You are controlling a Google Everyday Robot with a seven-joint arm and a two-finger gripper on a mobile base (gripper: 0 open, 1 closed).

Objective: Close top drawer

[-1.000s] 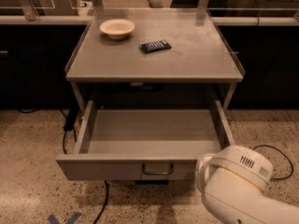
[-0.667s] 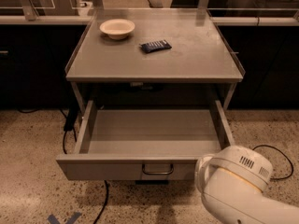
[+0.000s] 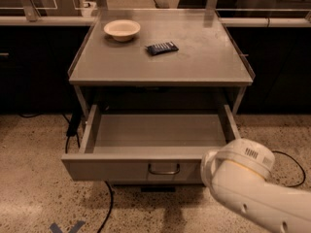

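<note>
We've got the top drawer wide open, the arm at its right front corner; gripper hidden, we can't tell its grip.

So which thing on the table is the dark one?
The flat packet, right of the pale round bowl. The gripper is unseen; only the arm shows, lower right.

Grey metal top drawer is standing open, front panel unobstructed leftward; white robot arm is covering its right corner, hiding the gripper.
</note>
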